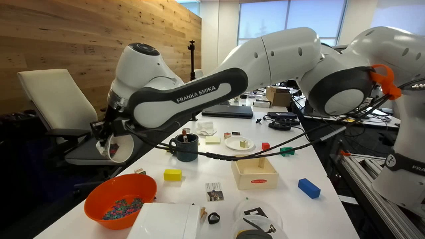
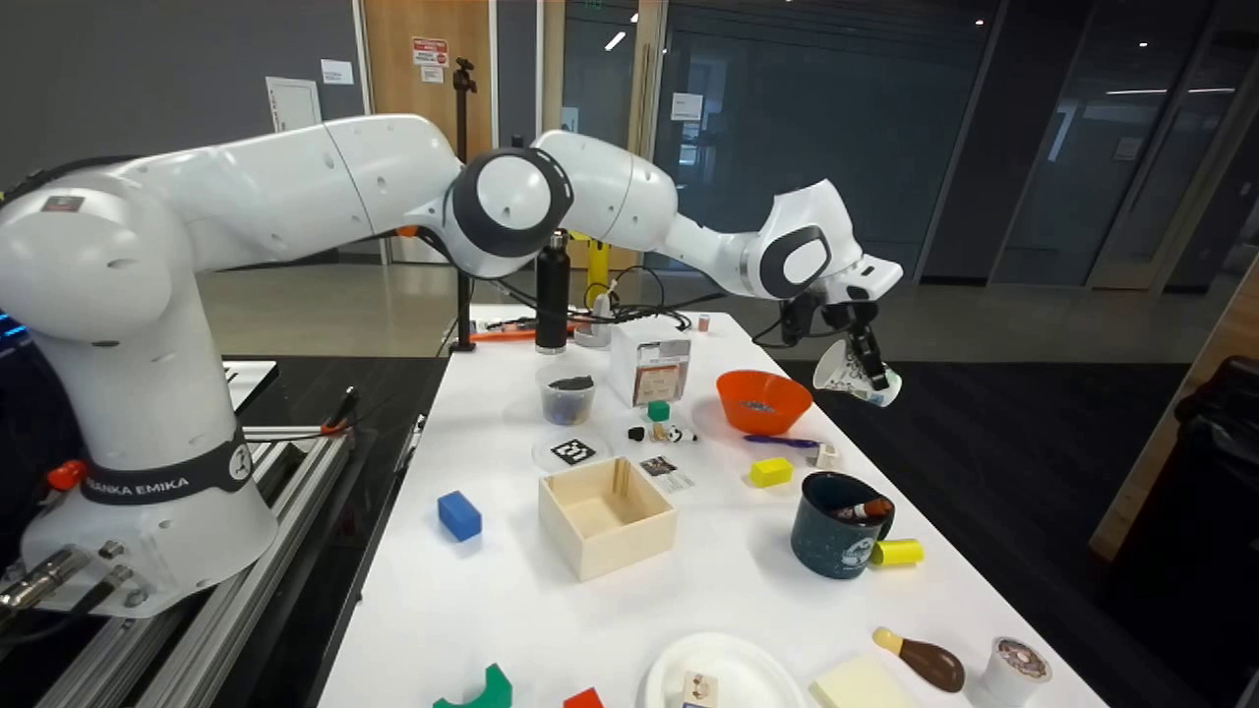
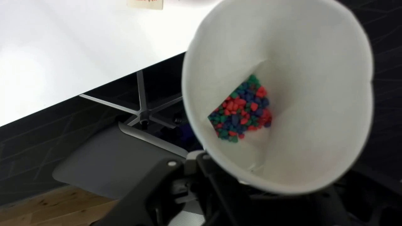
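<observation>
Nearest the camera in the wrist view, we see the wide mouth of a white paper cup [image 3: 301, 103], with small red, blue and green pebbles [image 3: 240, 110] gathered deep inside and its wall creased inward. Behind it we find the white table [image 3: 69, 56] at upper left and an office chair [image 3: 110, 163] below.

In an exterior view, a white box [image 1: 166, 220] stands closest to us, beside an orange bowl [image 1: 111, 191] holding coloured bits [image 1: 124, 209]. We see the cup tipped well over in the air. Farther along the table we make out a yellow block [image 1: 172, 175], a dark mug [image 1: 186, 151], an open wooden box [image 1: 245, 182] and a blue block [image 1: 309, 188].

In an exterior view, a round white plate [image 2: 757, 678] is among the nearest things, with a brown-and-yellow toy drumstick [image 2: 925, 663] and a small white pod [image 2: 1016, 672] off to its right. Toward the far end we see the gripper [image 2: 871, 366] with its fingers clamped on the cup, one dark finger lying across the outside. The cup hangs tilted near the bowl, by the table's edge.
</observation>
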